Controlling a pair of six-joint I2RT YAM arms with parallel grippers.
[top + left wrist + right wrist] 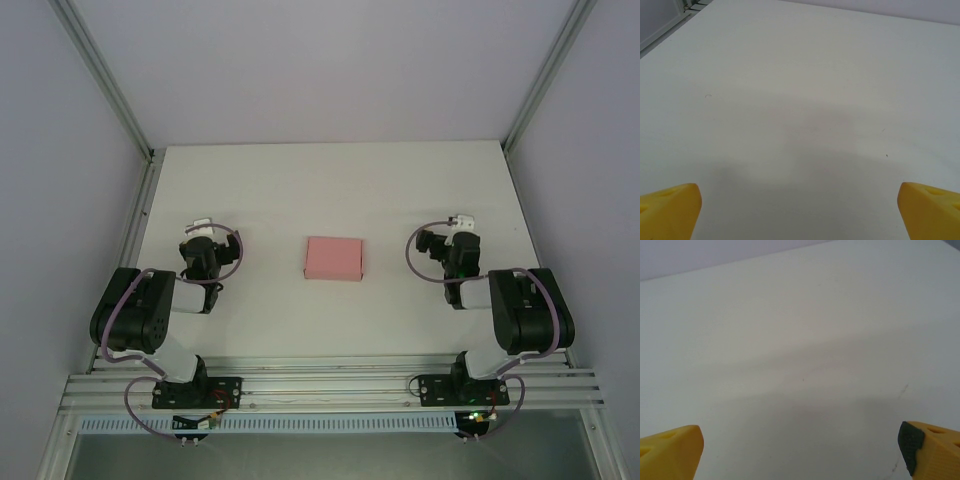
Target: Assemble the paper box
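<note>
Status: small pale pink rectangular paper box [334,258] lies on the matte white table [300,190], roughly centred between the 2 arms, long side running left-right. From the top external view it reads as a plain closed rectangle. I can't tell from that angle how tall it is or whether it's fully folded. It sits clear of both grippers.

Left gripper [203,230] is left of the box, well apart from it, pointing away from the bases. In the left wrist view its 2 yellow fingertips [669,210] sit at opposite bottom corners of the frame. Jaws are spread wide with bare table between them.

Right gripper [462,222] mirrors it on the right side, also well apart from the box. The right wrist view shows the same wide spread: 1 yellow fingertip [670,450] at the left corner, the other at the right corner with a dark green pad [910,445] on its inner face. Bare table between these too.

Both arms are folded, elbows near the silver aluminium rail [330,385] at the near table edge, where the 2 black bases [197,392] are bolted. Purple cable [235,250] loops at each wrist.
</note>
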